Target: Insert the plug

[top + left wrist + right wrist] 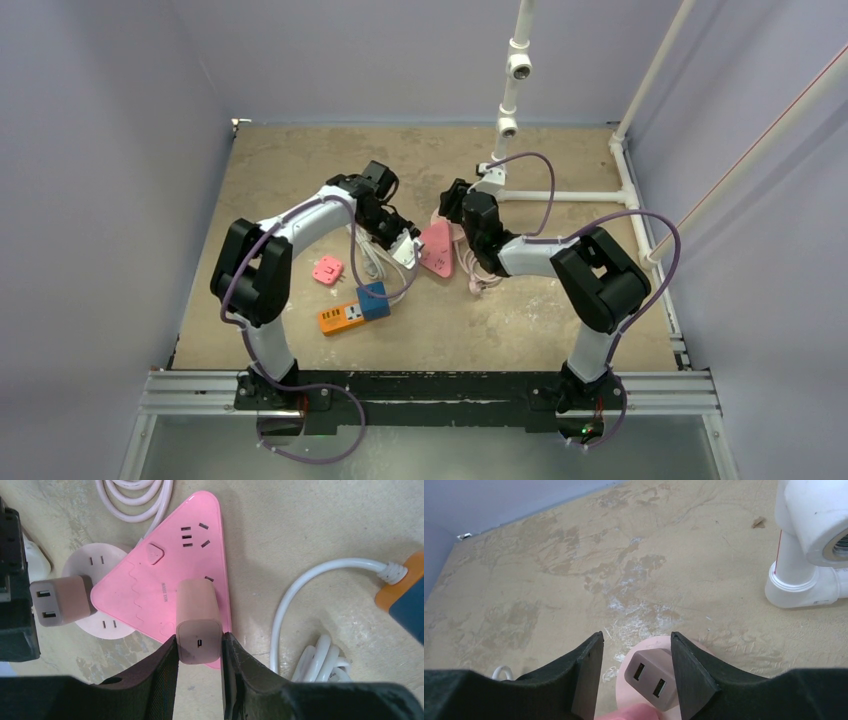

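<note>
A pink triangular power strip (170, 565) lies on the table; it also shows in the top view (436, 250). My left gripper (200, 637) is shut on a beige single-port charger plug (198, 610) that stands on the strip's near corner; whether its prongs are fully seated is hidden. A second beige charger with two USB ports (60, 600) sits in a round pale-pink socket (95, 562) beside the strip. My right gripper (636, 640) is open and is held near that two-port charger (651, 677), with nothing between its fingers.
An orange and blue power strip (355, 308) with a white cable (300, 585) lies near the left arm. A small pink adapter (327, 270) lies to its left. A coiled pink cable (135, 495) lies to the right of the strip. White PVC pipes (809, 545) stand at the back right.
</note>
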`<move>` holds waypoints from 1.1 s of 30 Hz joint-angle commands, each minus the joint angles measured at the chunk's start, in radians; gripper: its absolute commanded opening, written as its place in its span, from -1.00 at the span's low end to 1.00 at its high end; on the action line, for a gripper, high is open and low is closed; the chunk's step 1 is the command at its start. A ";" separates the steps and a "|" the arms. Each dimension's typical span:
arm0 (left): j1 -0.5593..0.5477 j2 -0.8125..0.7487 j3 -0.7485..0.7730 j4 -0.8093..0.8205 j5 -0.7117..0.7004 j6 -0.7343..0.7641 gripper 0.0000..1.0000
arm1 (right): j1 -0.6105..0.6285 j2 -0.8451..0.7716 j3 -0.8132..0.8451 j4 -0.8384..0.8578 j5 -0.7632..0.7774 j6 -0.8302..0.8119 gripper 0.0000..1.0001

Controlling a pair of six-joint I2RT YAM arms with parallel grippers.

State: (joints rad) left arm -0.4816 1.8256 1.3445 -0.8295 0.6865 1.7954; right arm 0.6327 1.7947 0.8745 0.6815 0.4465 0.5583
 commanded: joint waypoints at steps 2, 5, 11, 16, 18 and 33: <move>-0.079 -0.037 0.002 0.034 -0.094 -0.126 -1.00 | 0.007 0.008 -0.032 0.023 -0.030 0.032 0.07; -0.116 -0.045 -0.024 0.079 -0.155 -0.181 -1.00 | 0.011 0.009 -0.045 0.032 -0.040 0.044 0.04; -0.143 -0.060 -0.041 0.154 -0.212 -0.266 -1.00 | 0.032 0.020 -0.054 0.037 -0.055 0.055 0.01; -0.148 -0.075 -0.029 0.171 -0.218 -0.339 -1.00 | 0.044 0.040 -0.068 0.047 -0.068 0.065 -0.06; -0.151 -0.085 -0.036 0.174 -0.214 -0.356 -1.00 | 0.047 0.046 -0.074 0.052 -0.072 0.071 -0.08; -0.194 -0.125 -0.074 0.265 -0.218 -0.444 -1.00 | 0.099 0.077 -0.097 0.051 -0.073 0.112 -0.22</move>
State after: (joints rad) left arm -0.6727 1.7340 1.2694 -0.6437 0.4877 1.3872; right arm 0.6956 1.8462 0.8177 0.8223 0.4198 0.6338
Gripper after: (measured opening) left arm 0.313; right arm 0.396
